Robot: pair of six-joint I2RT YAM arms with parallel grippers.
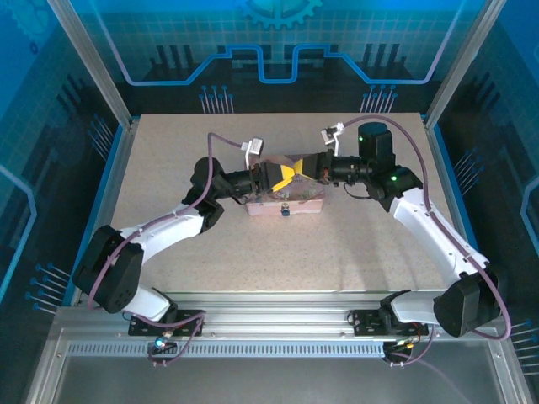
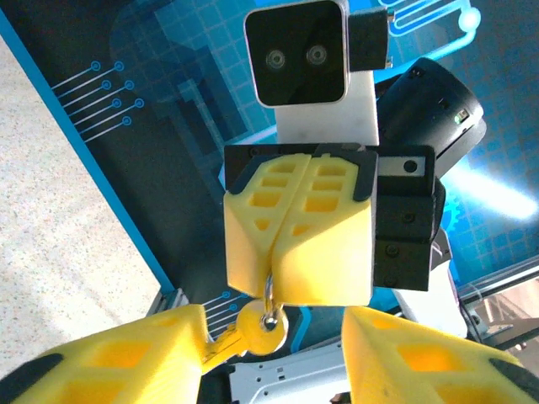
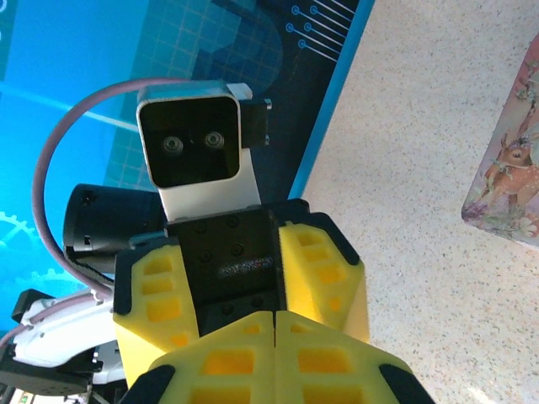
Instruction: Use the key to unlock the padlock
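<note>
From above, the left claw (image 1: 276,175) and right claw (image 1: 296,172) meet tip to tip over the pink tin (image 1: 310,202). The padlock (image 1: 285,210) sits at the tin's near edge, just below them.

In the left wrist view, the left claw (image 2: 276,349) stands spread. The right claw (image 2: 271,286) is pressed together on a thin metal ring, just above the gap in the left claw. The yellow, round-headed key hangs from it.

In the right wrist view, the right claw (image 3: 275,324) is pressed together, facing the spread left claw (image 3: 240,290).

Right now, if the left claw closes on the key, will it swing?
It'll probably swing: the key hangs on a thin ring pinched by the shut right claw. It looks small, stiff and smooth, so likely light and apt to pivot or slip.
</note>
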